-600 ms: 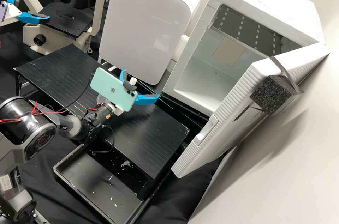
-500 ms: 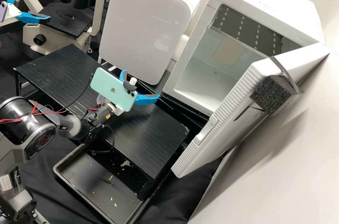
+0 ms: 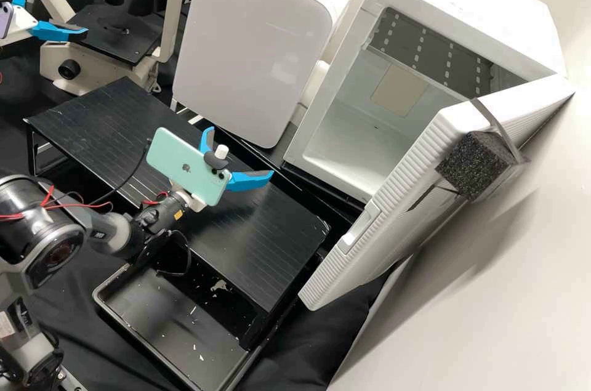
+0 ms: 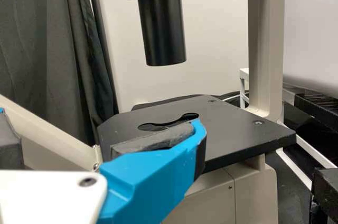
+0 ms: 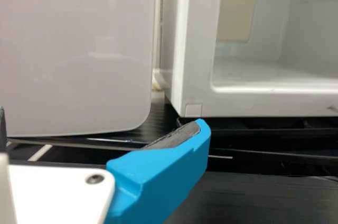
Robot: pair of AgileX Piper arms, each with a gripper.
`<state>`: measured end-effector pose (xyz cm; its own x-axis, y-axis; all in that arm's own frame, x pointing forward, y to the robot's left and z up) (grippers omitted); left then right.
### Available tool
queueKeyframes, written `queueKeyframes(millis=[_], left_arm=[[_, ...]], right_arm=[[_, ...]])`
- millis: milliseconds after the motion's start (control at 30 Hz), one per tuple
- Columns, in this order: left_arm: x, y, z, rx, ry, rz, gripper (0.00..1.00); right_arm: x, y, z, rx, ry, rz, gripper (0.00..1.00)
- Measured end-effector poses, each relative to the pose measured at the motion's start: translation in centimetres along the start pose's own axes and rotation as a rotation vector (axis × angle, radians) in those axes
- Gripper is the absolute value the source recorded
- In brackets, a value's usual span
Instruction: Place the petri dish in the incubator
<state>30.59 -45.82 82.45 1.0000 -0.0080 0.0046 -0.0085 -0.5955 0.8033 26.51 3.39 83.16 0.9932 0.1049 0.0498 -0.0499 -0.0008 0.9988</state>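
Right gripper (image 3: 241, 151): jaws were apart, empty, over desk (image 3: 265, 249). Incubator (image 3: 458, 6) sat ahead of them, door (image 3: 369, 237) open, likely for dish access. Left gripper's (image 3: 62, 8) jaws were released near microscope stage (image 3: 123, 47). Couldn't tell petri dish location.

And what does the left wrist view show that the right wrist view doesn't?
The left wrist view has the microscope with its flat black stage, and a dark curtain. The right wrist view has the open white box with a tan patch inside. Both have a blue gripper finger with a dark pad.
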Motion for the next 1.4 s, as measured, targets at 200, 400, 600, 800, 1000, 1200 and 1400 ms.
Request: queueKeyframes(millis=[200, 400, 600, 800, 1000, 1200, 1400], left_arm=[[0.0, 0.0, 0.0, 0.000, 0.000, 0.000, 1.00], [0.0, 0.0, 0.0, 0.000, 0.000, 0.000, 1.00], [0.0, 0.0, 0.0, 0.000, 0.000, 0.000, 1.00], [0.0, 0.0, 0.0, 0.000, 0.000, 0.000, 1.00], [0.0, 0.0, 0.0, 0.000, 0.000, 0.000, 1.00], [0.0, 0.0, 0.0, 0.000, 0.000, 0.000, 1.00], [0.0, 0.0, 0.0, 0.000, 0.000, 0.000, 1.00]], right_arm=[[-4.2, 0.4, -0.7, 0.020, 0.067, 0.036, 1.00], [-6.9, -1.4, -1.1, 0.019, 0.099, -0.047, 1.00], [-7.7, -2.5, -0.5, 0.023, 0.068, -0.101, 1.00], [-7.4, -3.2, 0.3, 0.030, 0.027, -0.140, 1.00], [-7.1, -4.2, 0.8, 0.009, 0.006, -0.184, 1.00], [-6.8, -4.2, 0.8, -0.003, 0.015, -0.181, 1.00], [-6.6, -4.0, 1.1, -0.003, 0.004, -0.169, 0.00]])
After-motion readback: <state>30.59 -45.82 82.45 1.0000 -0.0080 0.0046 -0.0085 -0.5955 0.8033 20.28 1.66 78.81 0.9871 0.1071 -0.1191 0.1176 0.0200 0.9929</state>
